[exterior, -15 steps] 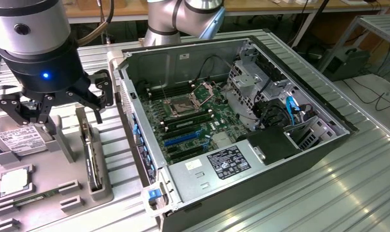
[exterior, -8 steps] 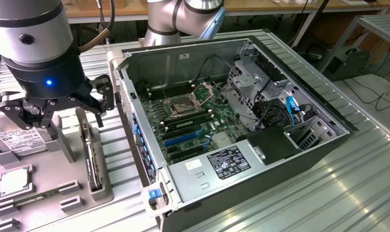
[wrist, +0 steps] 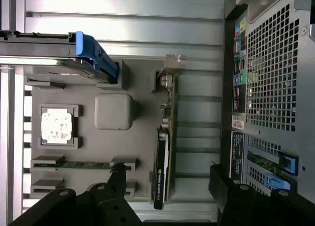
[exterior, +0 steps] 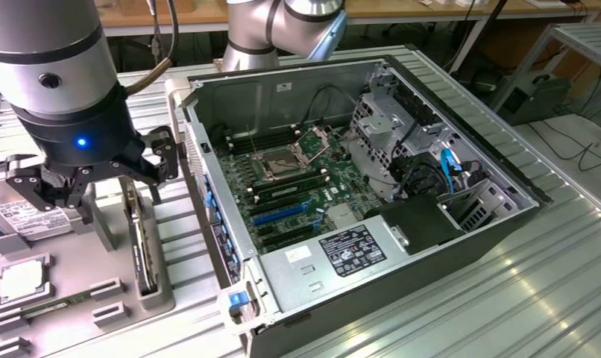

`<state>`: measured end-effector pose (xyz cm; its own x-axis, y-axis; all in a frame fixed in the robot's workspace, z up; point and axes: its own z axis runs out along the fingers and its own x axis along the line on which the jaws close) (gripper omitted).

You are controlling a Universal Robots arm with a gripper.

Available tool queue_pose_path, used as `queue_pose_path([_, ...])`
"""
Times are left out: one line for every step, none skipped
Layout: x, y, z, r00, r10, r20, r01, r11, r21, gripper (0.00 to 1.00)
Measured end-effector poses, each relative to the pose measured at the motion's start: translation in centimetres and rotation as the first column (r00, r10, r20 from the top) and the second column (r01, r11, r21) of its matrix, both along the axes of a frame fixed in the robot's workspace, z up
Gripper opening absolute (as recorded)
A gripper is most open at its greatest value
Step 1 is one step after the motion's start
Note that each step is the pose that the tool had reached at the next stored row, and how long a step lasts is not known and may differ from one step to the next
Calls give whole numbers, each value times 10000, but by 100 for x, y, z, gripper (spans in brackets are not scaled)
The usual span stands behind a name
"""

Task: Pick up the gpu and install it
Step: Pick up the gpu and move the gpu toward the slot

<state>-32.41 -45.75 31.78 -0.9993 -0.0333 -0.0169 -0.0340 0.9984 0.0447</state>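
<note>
The gripper hangs wide open with nothing in it, its black fingers spread above the gpu, a thin dark card with a black face and a long silver end bracket. The card stands on its long edge in a slot of a grey moulded parts tray. In the wrist view the gpu lies between the two fingers, roughly along the middle of the gap.

The main risk, as I judge it, is the grip itself. The card is thin and upright, so fingers that close off-centre or on the black cover rather than the board could tilt it or jam it in its slot.

The room around the gpu is also tight. On one side of it a narrow green memory stick and a rounded grey block sit in the tray, and a low finger could catch them. On the other side, near the gpu, stands the perforated rear of the open grey computer case, which the outer finger could strike.

The case rests on the ribbed metal desk. Its board slots are narrow, so a crooked hold could carry over into a misaligned fit.
</note>
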Motion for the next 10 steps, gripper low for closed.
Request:
queue_pose_path([0,-6,-19,10000,17,1,-17,10000,1,78])
queue_pose_path([0,-10,-31,10000,27,0,-27,10000,0,78])
queue_pose_path([0,-13,-43,10000,38,1,-38,10000,0,78])
queue_pose_path([0,-17,-58,10000,51,1,-51,10000,0,78])
queue_pose_path([0,-21,-73,10000,64,1,-64,10000,0,78])
queue_pose_path([0,-25,-86,10000,75,1,-75,10000,0,78])
queue_pose_path([0,-29,-101,10000,87,1,-87,10000,0,78])
queue_pose_path([0,-33,-114,10000,98,1,-98,10000,0,78])
queue_pose_path([0,-36,-129,9999,109,1,-109,9999,0,78])
queue_pose_path([0,-39,-143,9999,119,1,-119,9999,0,78])
